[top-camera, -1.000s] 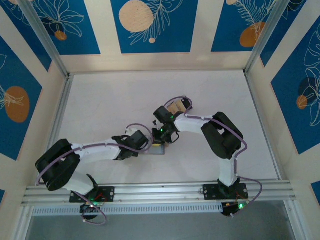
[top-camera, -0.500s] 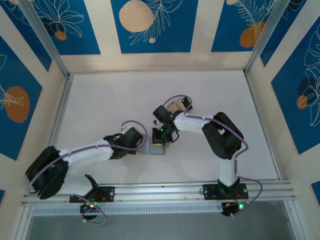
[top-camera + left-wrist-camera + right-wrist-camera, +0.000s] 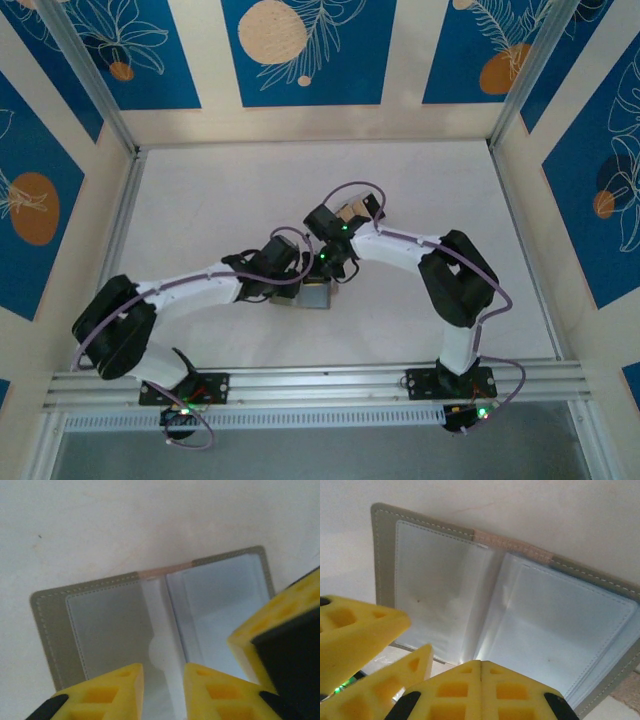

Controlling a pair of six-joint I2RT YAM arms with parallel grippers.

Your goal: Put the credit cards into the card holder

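**A:** Since I'm watching the overhead feed, where do you put the card holder [image 3: 318, 297]?

**B:** It's spread open on the white table [image 3: 220, 210], centre of frame, clear sleeves up. Both arms meet over it.

**A:** Left gripper [image 3: 161, 680]?

**B:** At the bottom of its camera, the yellow fingers stand a narrow gap apart over the middle sleeve.

**A:** Right gripper [image 3: 480, 672]?

**B:** Fingers pressed together at the holder's near edge, with that thin edge pinched between them. Overhead, the tan credit cards [image 3: 349, 213] lie just above that arm's wrist, apart from the holder.
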